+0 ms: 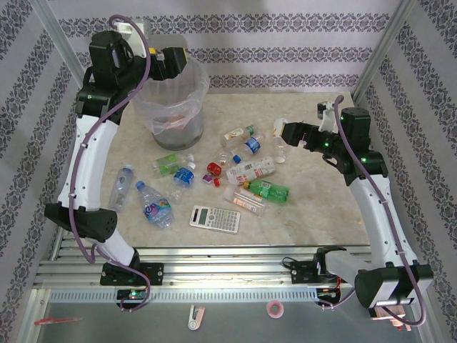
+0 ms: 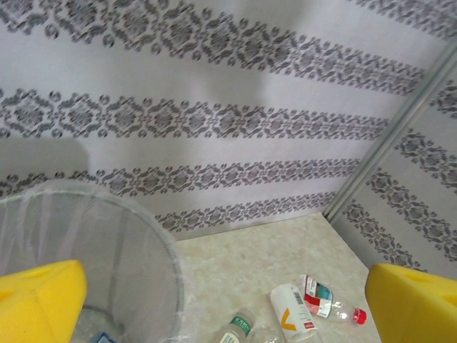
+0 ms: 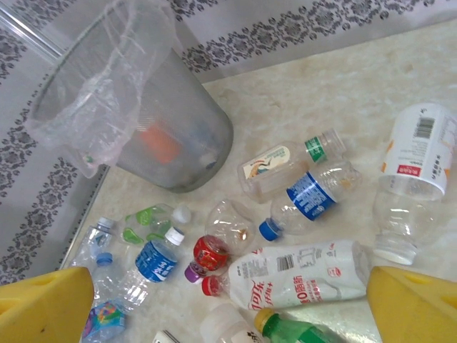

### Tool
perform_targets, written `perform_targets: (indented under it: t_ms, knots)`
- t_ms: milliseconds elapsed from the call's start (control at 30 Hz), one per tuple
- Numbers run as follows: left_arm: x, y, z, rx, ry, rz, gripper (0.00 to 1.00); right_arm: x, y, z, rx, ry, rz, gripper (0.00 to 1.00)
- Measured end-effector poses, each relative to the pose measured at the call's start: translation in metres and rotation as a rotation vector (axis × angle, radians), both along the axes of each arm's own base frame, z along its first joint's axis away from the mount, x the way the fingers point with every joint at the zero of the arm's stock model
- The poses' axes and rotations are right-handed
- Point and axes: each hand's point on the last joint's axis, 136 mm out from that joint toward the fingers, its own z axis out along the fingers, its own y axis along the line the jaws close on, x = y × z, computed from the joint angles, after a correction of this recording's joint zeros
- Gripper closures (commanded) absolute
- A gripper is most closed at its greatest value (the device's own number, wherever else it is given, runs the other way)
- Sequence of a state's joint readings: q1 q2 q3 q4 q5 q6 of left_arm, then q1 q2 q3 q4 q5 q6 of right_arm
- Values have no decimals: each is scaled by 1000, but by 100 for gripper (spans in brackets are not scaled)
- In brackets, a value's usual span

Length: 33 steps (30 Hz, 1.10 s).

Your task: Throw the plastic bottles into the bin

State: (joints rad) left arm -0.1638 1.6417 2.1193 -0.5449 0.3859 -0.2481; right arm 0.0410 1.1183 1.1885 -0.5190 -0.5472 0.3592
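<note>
Several plastic bottles lie scattered mid-table: a green one (image 1: pixel 268 190) (image 3: pixel 300 332), a white-labelled one with a red cap (image 1: pixel 250 170) (image 3: pixel 300 275), and a blue-labelled one (image 1: pixel 184 175) (image 3: pixel 153 261). The grey bin (image 1: pixel 193 107) (image 2: pixel 136 264) (image 3: pixel 193 136) with its clear bag stands at the back left, with something orange inside. My left gripper (image 1: pixel 178 61) (image 2: pixel 228 314) hangs open and empty over the bin's back rim. My right gripper (image 1: pixel 282 132) (image 3: pixel 228 314) hovers open and empty above the right end of the bottles, near a wide white-labelled bottle (image 1: pixel 278 146) (image 3: pixel 418 171).
A grey calculator (image 1: pixel 214 218) lies at the front of the bottle cluster. Patterned walls close the back and both sides, with metal posts at the back corners (image 2: pixel 385 150). A slotted rail (image 1: pixel 228 275) runs along the near edge.
</note>
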Motion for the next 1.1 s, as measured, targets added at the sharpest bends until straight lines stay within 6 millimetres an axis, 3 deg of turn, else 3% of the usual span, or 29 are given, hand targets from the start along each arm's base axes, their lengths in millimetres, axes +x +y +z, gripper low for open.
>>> perform_targets:
  t_ms: [367,567,667,900,1100]
  knots:
    - [-30,-29,23,9,-75,-130,0,-2,-2,-17,-31,81,2,2]
    - [-37,-44,23,14,-82,-189,0,-7,-3,-44,-118,156,29,2]
    - [-41,-50,24,17,-86,-210,0,-16,5,-58,-193,172,90,2]
    - [-45,-55,23,18,-89,-232,0,-45,18,-119,-416,280,274,4]
    - [-46,-55,27,16,-103,-235,0,-69,12,-176,-608,392,435,5]
